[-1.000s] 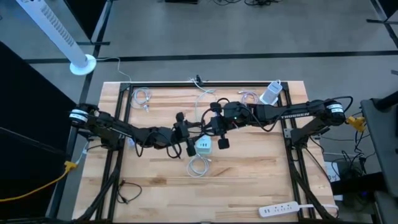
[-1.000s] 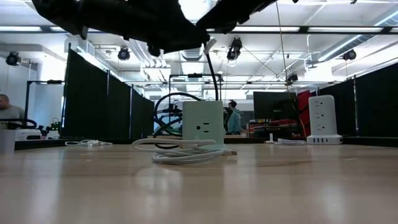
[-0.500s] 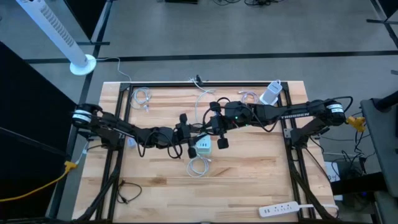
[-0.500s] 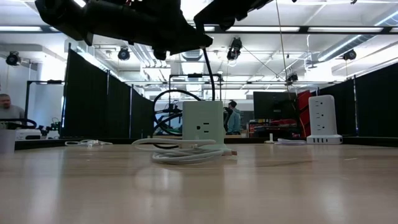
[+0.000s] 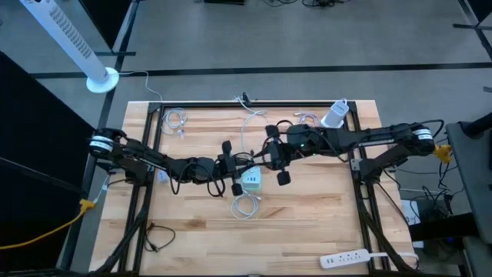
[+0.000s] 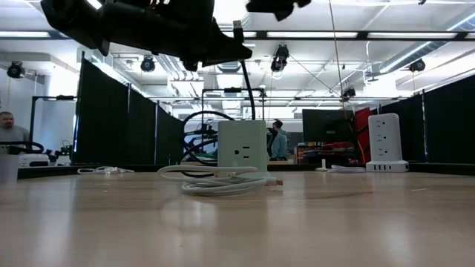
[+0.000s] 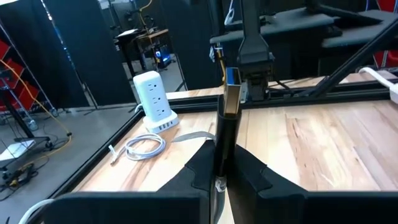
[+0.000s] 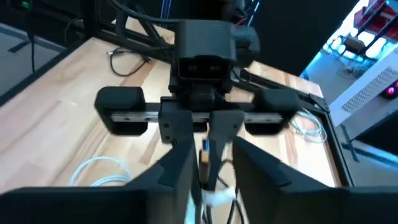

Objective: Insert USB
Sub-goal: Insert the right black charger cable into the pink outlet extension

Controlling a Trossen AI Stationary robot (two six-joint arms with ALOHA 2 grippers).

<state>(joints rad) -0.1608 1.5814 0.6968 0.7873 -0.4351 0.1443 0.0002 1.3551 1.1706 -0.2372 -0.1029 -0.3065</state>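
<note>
High view, USB plug [image 7: 231, 99]: pinched upright in left gripper [image 5: 235, 178], above table [image 5: 323, 223] centre.
Charger cube [image 5: 251, 181]: well below left gripper; coiled white cable [image 5: 245, 205] near it.
Right gripper [image 5: 280, 160]: fingers spread, facing left gripper.

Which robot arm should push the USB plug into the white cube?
Probably the left. Its pincer is shut on the USB plug, well above the white cube. The right pincer sits just past the cube and looks open, holding nothing.
</note>
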